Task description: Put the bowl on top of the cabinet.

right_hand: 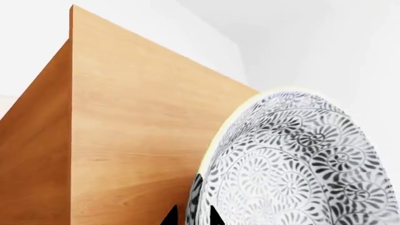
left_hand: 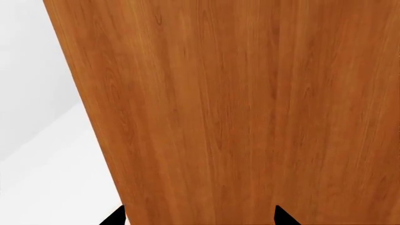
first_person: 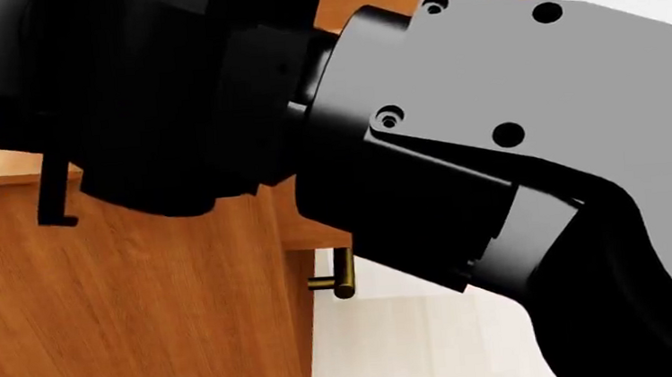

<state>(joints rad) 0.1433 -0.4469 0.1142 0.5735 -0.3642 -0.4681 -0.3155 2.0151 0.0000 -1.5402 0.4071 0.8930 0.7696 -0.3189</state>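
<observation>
Right now your right gripper (right_hand: 192, 216) pinches the rim of the round white ceramic bowl with black floral pattern (right_hand: 293, 164), tilted on edge. Ahead of it lies the tall orange-brown wood-grain cabinet (right_hand: 144, 122); its flat top awaits. Your left gripper (left_hand: 198, 219) hangs open, empty.

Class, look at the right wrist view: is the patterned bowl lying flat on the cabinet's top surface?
No. The bowl is tipped on edge, its patterned inside facing the camera, with the right gripper fingertips at its rim beside the cabinet.
</observation>
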